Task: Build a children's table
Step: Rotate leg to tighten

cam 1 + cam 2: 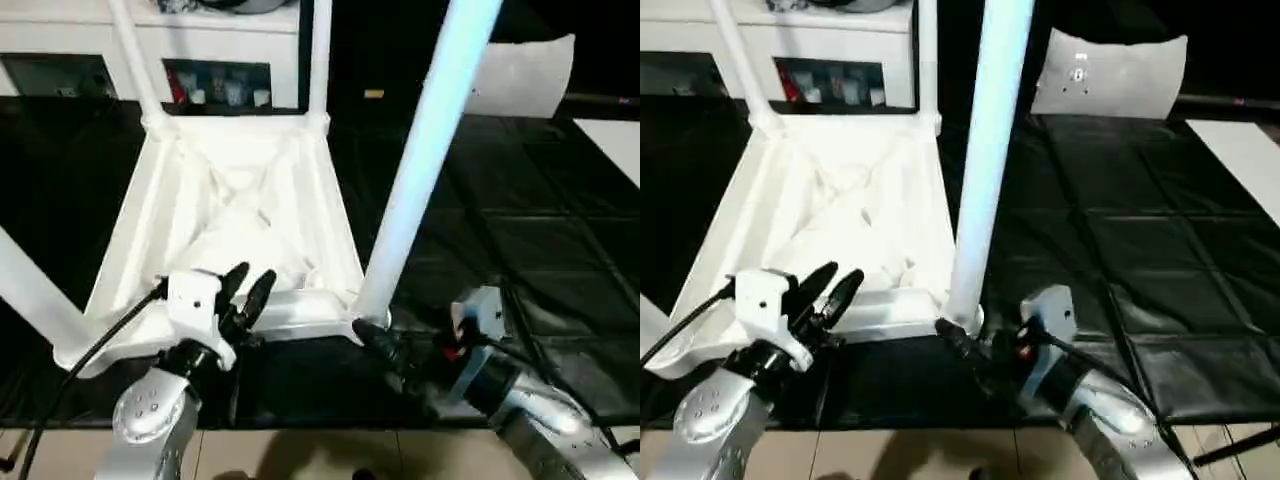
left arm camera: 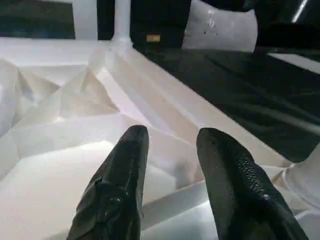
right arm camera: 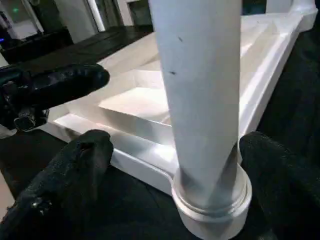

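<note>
Table (image 1: 235, 200) upside down on the black mat (image 1: 520, 230), four legs standing in corner sockets; right gripper (image 3: 175, 150) wide open around the near-right leg (image 1: 420, 160), left gripper (image 2: 170, 165) parted, empty above the near edge; probably final tightening check next.

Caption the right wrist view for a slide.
Open right gripper straddles a white leg seated in the upturned table top's corner socket.
</note>
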Motion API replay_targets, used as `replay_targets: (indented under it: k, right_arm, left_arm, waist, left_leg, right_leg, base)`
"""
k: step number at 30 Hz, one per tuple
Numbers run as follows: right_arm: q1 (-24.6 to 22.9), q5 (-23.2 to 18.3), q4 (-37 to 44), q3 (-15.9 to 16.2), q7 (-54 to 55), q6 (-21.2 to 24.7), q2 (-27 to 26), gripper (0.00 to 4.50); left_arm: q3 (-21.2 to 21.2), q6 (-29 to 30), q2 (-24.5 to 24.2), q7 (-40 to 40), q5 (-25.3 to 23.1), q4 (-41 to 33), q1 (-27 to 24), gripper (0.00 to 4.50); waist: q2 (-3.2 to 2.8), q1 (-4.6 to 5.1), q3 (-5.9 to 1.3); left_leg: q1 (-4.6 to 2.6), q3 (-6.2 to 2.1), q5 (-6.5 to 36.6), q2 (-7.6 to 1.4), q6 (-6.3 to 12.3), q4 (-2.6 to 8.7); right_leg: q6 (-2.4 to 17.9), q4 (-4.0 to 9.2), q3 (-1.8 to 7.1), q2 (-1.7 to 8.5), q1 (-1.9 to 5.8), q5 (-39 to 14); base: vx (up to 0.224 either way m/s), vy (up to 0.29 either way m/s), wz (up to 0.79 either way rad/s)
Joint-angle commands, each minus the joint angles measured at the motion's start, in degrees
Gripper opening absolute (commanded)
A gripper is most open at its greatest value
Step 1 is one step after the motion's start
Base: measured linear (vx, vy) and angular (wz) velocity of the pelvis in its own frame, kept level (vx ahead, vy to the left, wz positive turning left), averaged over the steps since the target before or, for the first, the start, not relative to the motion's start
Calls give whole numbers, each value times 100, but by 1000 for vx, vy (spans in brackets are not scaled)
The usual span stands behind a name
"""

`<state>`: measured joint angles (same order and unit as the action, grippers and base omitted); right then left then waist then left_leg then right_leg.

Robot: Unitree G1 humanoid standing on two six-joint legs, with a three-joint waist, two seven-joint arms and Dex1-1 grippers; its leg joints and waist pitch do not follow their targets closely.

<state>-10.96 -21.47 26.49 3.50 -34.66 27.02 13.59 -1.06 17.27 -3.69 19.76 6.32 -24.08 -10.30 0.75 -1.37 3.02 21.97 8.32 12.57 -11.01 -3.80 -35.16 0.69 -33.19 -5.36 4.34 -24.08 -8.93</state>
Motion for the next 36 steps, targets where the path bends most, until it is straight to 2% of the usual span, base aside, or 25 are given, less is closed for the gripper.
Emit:
replay_targets:
  k: [1,2,3,4,5,6,7,8,9,10,11,12,13,14,15,16,17,18,19,21,22,24,29,32,36]
  right_arm:
    - [7,45,97,-44,74,57,21,450]
    - [5,58,81,-46,88,35,26,450]
    - [8,59,63,-37,108,10,37,450]
    - [8,48,43,-32,121,-10,52,450]
    - [5,41,30,-18,129,-28,75,450]
    - [3,48,20,-8,123,-43,88,450]
    - [9,61,-9,10,112,-72,106,450]
    - [12,67,-23,17,107,-85,113,450]
    - [11,86,-48,40,95,-108,122,450]
    - [18,94,-87,78,71,-132,134,450]
    - [18,94,-87,78,71,-132,134,450]
    - [21,67,-122,116,26,-155,144,450]
    - [24,14,-147,133,-22,-155,148,450]
    - [19,1,-167,140,-50,-174,155,450]
    - [19,-4,-186,150,-83,-216,165,450]
    - [27,0,-214,175,-151,-319,184,450]
    - [34,7,-233,195,-204,-401,199,450]
    - [43,11,-242,205,-224,-433,207,450]
    - [54,-43,-242,220,-284,-431,207,450]
    - [94,-197,-207,267,-476,-416,235,450]
    - [194,-417,-161,294,-698,-342,253,450]
    - [228,-476,-163,301,-740,-325,261,450]
    - [561,-703,-339,345,-1000,-341,241,450]
    - [841,-558,-653,357,-890,-513,91,450]
    - [1194,-366,-1010,388,-687,-766,-99,450]
  left_arm:
    - [-80,105,-5,-83,-81,-150,-17,182]
    - [-108,102,-9,-87,-97,-164,-39,182]
    - [-126,97,-14,-92,-104,-171,-51,182]
    - [-163,82,-33,-103,-131,-179,-78,182]
    - [-196,71,-50,-128,-132,-189,-105,182]
    - [-213,65,-58,-133,-132,-196,-118,182]
    - [-235,66,-66,-143,-133,-203,-120,182]
    - [-245,67,-69,-147,-135,-206,-120,182]
    - [-258,65,-81,-146,-144,-211,-125,182]
    - [-276,46,-114,-141,-161,-210,-129,182]
    - [-276,46,-114,-141,-161,-210,-129,182]
    - [-281,20,-151,-130,-168,-211,-159,182]
    - [-287,-1,-184,-127,-183,-207,-187,182]
    - [-287,-17,-214,-111,-185,-217,-231,182]
    - [-290,-28,-242,-98,-190,-227,-268,182]
    - [-302,-39,-289,-87,-211,-240,-312,182]
    - [-314,-51,-329,-74,-231,-249,-347,182]
    - [-325,-78,-364,-43,-234,-253,-387,200]
    - [-317,-95,-376,-41,-222,-251,-409,200]
    - [-268,-100,-384,-58,-135,-248,-458,214]
    - [-143,-92,-381,-202,-181,-183,-506,228]
    - [-106,-96,-378,-259,-240,-156,-522,235]
    - [101,-336,-449,-280,-127,-167,-863,277]
    - [118,-472,-487,-229,-78,-278,-1013,295]
    - [56,-628,-457,-188,-17,-380,-1060,319]
  waist:
    - [-17,31,-390]
    - [-14,34,-447]
    - [2,40,-449]
    - [-11,20,-347]
    - [-33,60,-185]
    - [-52,120,-81]
    - [-60,247,26]
    - [-130,280,67]
    - [-235,43,113]
    - [-162,-122,141]
    - [-83,-109,122]
    - [191,-33,127]
    - [301,-30,165]
    - [217,-65,60]
    - [197,-120,35]
    - [95,-103,5]
    - [67,-80,-1]
    - [63,-23,42]
    - [-10,2,29]
    - [-27,27,24]
    - [13,26,33]
    - [12,47,27]
    - [40,62,-18]
    - [67,62,-76]
    - [83,28,-153]
  left_leg:
    - [143,62,-2119,15,1528,206]
    - [153,63,-2242,44,1716,153]
    - [241,72,-1996,67,2011,146]
    - [197,105,-430,-22,1875,229]
    - [45,74,1417,-116,1184,332]
    - [-63,44,2246,-138,771,359]
    - [-272,-58,3433,-189,182,406]
    - [-279,-134,3907,-282,56,547]
    - [331,-244,4885,-660,-91,1232]
    - [173,34,5042,-630,-6,1297]
    - [38,71,4846,-608,-19,1232]
    - [-306,27,3472,-108,-334,406]
    - [-432,-11,1535,147,-163,-477]
    - [-290,-149,891,109,-63,-394]
    - [15,-207,642,-64,-177,223]
    - [-33,-233,1150,-144,-215,459]
    - [-66,-216,1439,-159,-173,497]
    - [-73,-204,1842,-163,-91,556]
    - [-63,-226,2019,-176,-86,580]
    - [-51,-252,2118,-193,-112,604]
    - [-39,-250,2087,-195,-77,622]
    - [-74,-237,2076,-208,-27,630]
    - [-56,-188,1746,-215,68,621]
    - [-51,-152,1260,-216,145,590]
    - [-58,-88,37,-192,463,490]
  right_leg:
    - [1278,266,147,105,165,1452]
    - [1342,256,131,100,150,1565]
    - [1359,331,79,81,116,1186]
    - [1151,565,31,160,102,-836]
    - [633,729,-35,228,78,-3191]
    - [246,832,-132,198,19,-4062]
    - [-429,1048,-385,122,-8,-4639]
    - [-527,975,-478,67,106,-4333]
    - [-114,-659,-181,95,813,-2227]
    - [53,-761,1,36,601,-1502]
    - [-43,-817,257,108,570,-2059]
    - [-373,460,491,592,76,-5156]
    - [-645,1012,506,855,-227,-7298]
    - [-482,887,609,972,75,-6982]
    - [-243,575,445,719,444,-5386]
    - [14,357,361,389,393,-3738]
    - [119,339,363,345,375,-3321]
    - [290,352,378,335,373,-3090]
    - [356,371,381,368,397,-3196]
    - [411,397,382,377,421,-3013]
    - [445,390,387,368,432,-2805]
    - [522,396,400,365,417,-2660]
    - [664,355,460,359,412,-2115]
    - [827,286,468,348,431,-1317]
    - [1109,120,465,337,484,356]
  base:
    - [0,0,0]
    - [-50,15,0]
    - [-50,15,0]
    - [-77,7,-1]
    - [-96,6,-4]
    - [-96,6,-4]
    - [-105,6,-5]
    - [-56,3,-1]
    - [-136,1,-4]
    - [-120,-44,6]
    - [-112,-102,0]
    - [-32,-101,3]
    - [-37,-72,-17]
    - [-3,15,-21]
    - [-3,15,-21]
    - [0,0,0]
    - [0,0,0]
    - [0,0,0]
    - [0,0,0]
    - [0,0,0]
    - [0,0,0]
    - [0,0,0]
    - [12,1,0]
    - [63,-1,0]
    - [29,-3,-1]
